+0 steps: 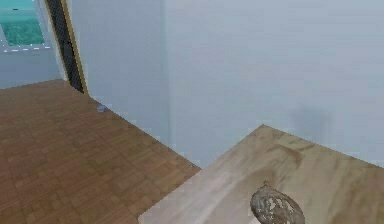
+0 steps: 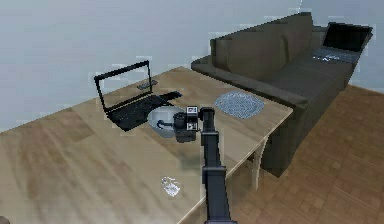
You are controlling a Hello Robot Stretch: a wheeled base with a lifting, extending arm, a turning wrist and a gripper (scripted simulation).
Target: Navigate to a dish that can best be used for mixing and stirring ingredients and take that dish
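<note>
One pale dish is sitting mid-frame on the table, just left of the gripper. Cannot tell whether gripper is touching or holding it.

Laptop on table, sofa behind

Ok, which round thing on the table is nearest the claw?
The plain pale dish beside the laptop, by the claw; the patterned bluish disc lies farther off, toward the sofa.

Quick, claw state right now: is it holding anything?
Claw: cannot be told whether it holds anything; a pale round dish lies on the table at or behind its far end.
</note>
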